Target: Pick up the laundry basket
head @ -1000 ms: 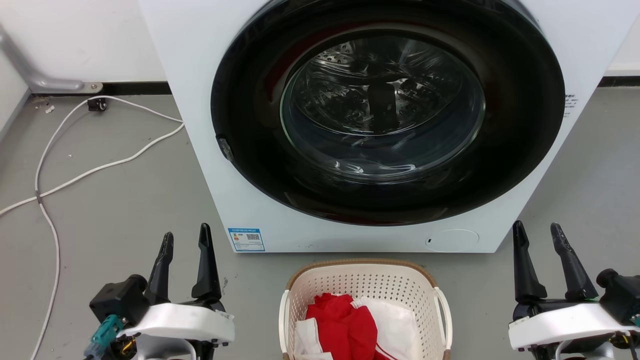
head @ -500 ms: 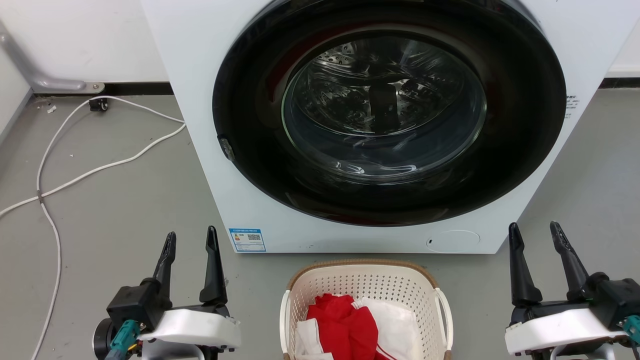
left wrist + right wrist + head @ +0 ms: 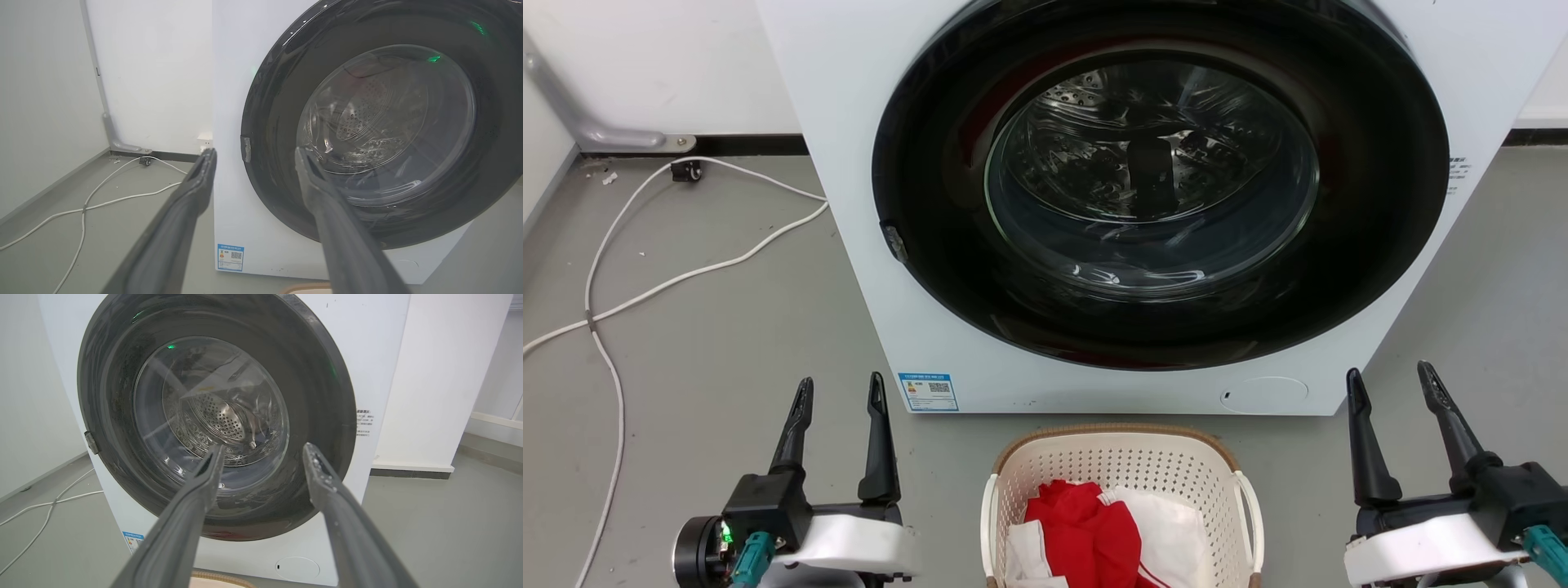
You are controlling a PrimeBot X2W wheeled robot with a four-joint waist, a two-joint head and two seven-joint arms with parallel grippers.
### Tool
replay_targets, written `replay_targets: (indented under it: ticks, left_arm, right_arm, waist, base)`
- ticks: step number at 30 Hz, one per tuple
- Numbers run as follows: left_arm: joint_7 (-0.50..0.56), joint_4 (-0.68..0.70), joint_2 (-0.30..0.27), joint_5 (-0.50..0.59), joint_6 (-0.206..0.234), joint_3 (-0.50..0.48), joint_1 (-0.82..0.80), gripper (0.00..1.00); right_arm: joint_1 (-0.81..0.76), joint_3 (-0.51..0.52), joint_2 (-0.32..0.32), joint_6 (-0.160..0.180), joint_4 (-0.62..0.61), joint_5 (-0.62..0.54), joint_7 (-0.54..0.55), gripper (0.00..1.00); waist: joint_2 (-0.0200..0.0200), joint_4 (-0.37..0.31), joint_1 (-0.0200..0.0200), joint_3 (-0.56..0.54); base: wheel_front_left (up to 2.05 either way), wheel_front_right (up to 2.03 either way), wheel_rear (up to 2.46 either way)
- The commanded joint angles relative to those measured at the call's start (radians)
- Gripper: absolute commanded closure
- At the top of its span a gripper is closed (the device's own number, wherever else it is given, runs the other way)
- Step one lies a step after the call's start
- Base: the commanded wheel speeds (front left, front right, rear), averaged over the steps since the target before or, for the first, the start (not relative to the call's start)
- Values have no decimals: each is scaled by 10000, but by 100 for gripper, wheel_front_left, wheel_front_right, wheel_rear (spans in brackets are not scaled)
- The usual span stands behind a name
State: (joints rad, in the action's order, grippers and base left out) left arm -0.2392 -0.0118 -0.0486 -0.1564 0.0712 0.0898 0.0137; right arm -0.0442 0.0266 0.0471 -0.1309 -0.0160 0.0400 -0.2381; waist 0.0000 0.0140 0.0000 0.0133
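Perforated cream laundry basket (image 3: 1123,474), woven-look brown rim.

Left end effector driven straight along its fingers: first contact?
Left end effector would likely meet the washing machine front first, at the door rim's left edge. Gap ahead looks free; depth unclear.

Left gripper (image 3: 841,380): lower left of the head view, two dark fingers parted, tips pointing up.
Right gripper (image 3: 1388,370): lower right, fingers spread about as wide, leaning slightly left.
Left wrist (image 3: 849,543): pale shell beneath the fingers, green light glowing beside it.
Right wrist (image 3: 1429,549): pale shell, level.
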Motion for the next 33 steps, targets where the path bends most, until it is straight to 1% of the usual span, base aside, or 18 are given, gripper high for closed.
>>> replay_targets:
  ticks: [1,13,33]
  left_arm:
    - [-70,88,-27,200,55,17,79,0]
    - [-288,119,-27,1038,186,66,230,0]
    - [-267,-117,-27,967,171,-3,236,0]
  right_arm:
    - [-82,-6,51,3,-92,-214,-86,0]
    - [-219,-32,55,3,-150,-1046,-284,0]
    - [-186,6,53,3,91,-869,-274,0]
  waist:
    - [0,6,0,3]
    - [0,20,0,14]
    - [0,37,0,85]
  base:
    - [0,0,0]
    - [0,0,0]
    - [0,0,0]
